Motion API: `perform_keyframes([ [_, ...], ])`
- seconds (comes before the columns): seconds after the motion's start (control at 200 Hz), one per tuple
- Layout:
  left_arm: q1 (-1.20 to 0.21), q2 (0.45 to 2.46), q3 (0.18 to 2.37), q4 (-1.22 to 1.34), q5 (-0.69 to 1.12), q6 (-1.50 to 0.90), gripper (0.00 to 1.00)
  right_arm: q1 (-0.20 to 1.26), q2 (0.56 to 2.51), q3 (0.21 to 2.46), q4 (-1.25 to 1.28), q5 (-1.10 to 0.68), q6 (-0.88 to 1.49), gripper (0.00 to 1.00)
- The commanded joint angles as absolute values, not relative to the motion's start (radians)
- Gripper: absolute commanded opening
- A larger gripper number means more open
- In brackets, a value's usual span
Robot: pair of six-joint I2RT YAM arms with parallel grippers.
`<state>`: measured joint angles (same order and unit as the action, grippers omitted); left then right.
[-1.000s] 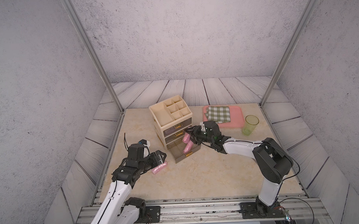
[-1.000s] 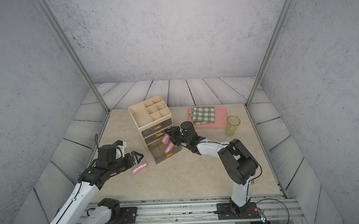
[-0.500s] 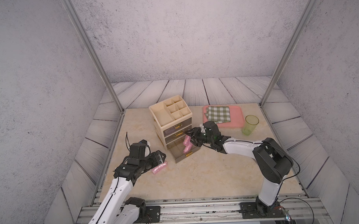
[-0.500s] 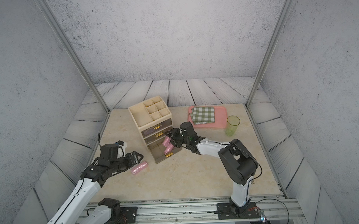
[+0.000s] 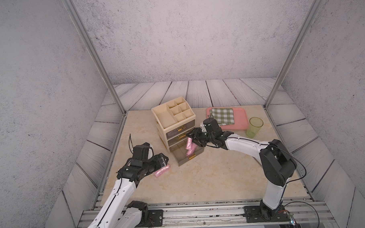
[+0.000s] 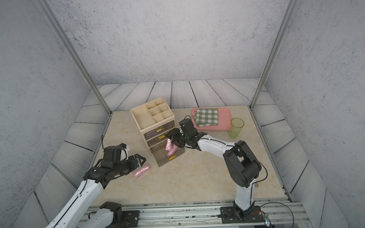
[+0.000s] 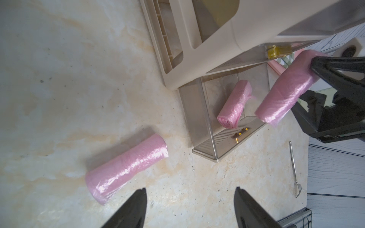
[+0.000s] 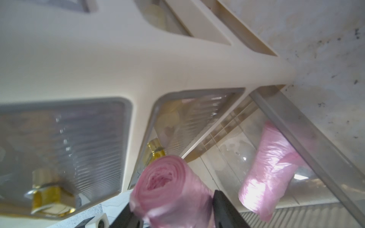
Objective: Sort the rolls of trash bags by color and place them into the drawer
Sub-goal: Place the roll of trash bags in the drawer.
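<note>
Beige marbled table (image 7: 59, 79) carrying 1 open bottom drawer (image 7: 199, 118): right claw (image 8: 171, 197) is grasping pink roll 1 (image 7: 286, 92) tilted above it, roll 2 (image 7: 235, 104) is lying inside, released left claw (image 7: 190, 191) is hovering near roll 3 (image 7: 126, 167); lowering before release seems advisable.

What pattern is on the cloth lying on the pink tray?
Green-and-white checks on the cloth, clearest in a top view.
</note>
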<state>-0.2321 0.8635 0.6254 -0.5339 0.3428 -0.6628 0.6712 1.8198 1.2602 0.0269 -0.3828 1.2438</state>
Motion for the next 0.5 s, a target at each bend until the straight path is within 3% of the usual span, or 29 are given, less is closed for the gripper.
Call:
perform_keyframes([
  [0.0, -0.238, 0.866, 0.649, -0.536, 0.326, -0.667, 0.75, 0.678, 1.845, 1.272, -0.054, -0.381, 1.147, 0.58],
  [0.315, -0.276, 0.959, 0.671, -0.556, 0.219, -0.642, 0.71, 0.679, 1.781, 1.246, 0.037, -0.47, 1.026, 0.56],
  [0.495, -0.375, 1.086, 0.731, -0.599, 0.089, -0.627, 0.69, 0.68, 1.701, 1.281, -0.144, -0.428, 0.852, 0.53],
])
